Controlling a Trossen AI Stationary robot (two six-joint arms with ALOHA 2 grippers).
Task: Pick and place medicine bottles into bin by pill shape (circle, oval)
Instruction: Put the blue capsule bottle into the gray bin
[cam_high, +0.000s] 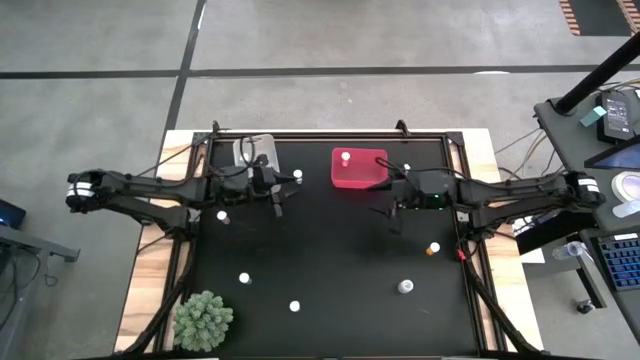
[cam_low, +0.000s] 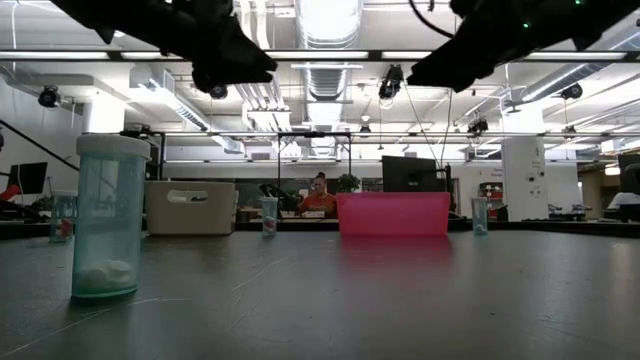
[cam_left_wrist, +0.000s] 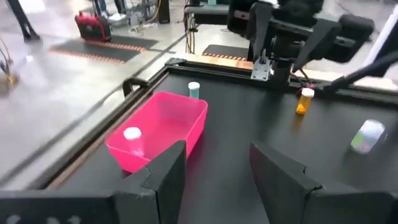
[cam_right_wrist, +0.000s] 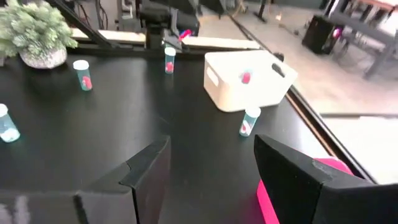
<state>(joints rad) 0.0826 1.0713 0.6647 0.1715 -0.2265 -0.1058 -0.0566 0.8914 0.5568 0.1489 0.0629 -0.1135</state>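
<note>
Both arms hover above the black table, touching nothing. My left gripper (cam_high: 280, 200) (cam_left_wrist: 217, 177) is open and empty, near the whitish-clear bin (cam_high: 253, 150), facing the red bin (cam_high: 358, 170) (cam_left_wrist: 158, 130). My right gripper (cam_high: 392, 212) (cam_right_wrist: 211, 168) is open and empty beside the red bin. One white-capped bottle (cam_left_wrist: 132, 134) stands in the red bin and one (cam_right_wrist: 245, 77) in the whitish bin (cam_right_wrist: 249, 78). Other bottles stand loose on the table, one by the whitish bin (cam_high: 298, 176) and an amber one (cam_high: 434, 249) (cam_left_wrist: 304, 101).
More bottles stand at the left (cam_high: 222, 215), the near middle (cam_high: 243, 279) (cam_high: 294, 306) and the near right (cam_high: 405, 287). A green spiky plant (cam_high: 203, 320) sits at the near left corner. A raised black frame (cam_high: 330, 136) rims the table. A person sits far behind (cam_low: 318, 195).
</note>
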